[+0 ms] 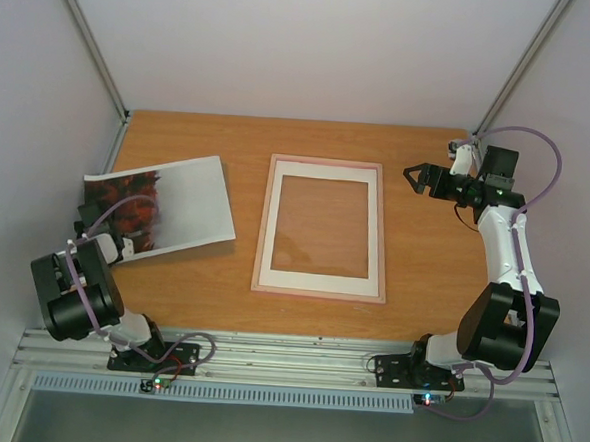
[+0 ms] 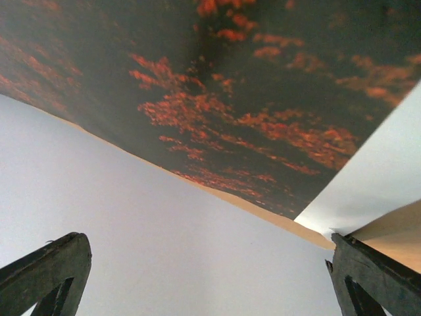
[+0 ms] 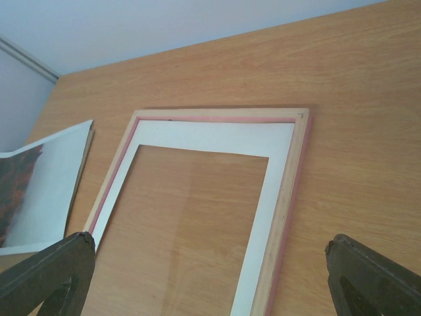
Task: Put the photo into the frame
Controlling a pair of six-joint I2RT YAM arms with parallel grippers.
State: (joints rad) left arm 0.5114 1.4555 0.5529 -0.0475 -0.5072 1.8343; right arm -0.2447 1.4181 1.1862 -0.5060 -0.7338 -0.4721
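Observation:
The photo (image 1: 176, 206) lies on the table's left side, grey sky to the right and red-orange trees at its left end. In the left wrist view it (image 2: 250, 99) fills the top. My left gripper (image 1: 114, 235) is at the photo's left end, open and empty, its fingers (image 2: 46, 270) far apart. The frame (image 1: 324, 163) lies flat in the table's middle, pale wood side up, with a white mat (image 1: 319, 280) inside it. My right gripper (image 1: 415, 176) is open and empty, right of the frame's far right corner. Its view shows the frame (image 3: 288, 197), the mat (image 3: 217, 137) and the photo (image 3: 46, 184).
The wooden table (image 1: 422, 269) is enclosed by pale walls on three sides, with metal posts (image 1: 90, 43) at the far corners. The arms' bases (image 1: 157, 353) are bolted to a rail at the near edge.

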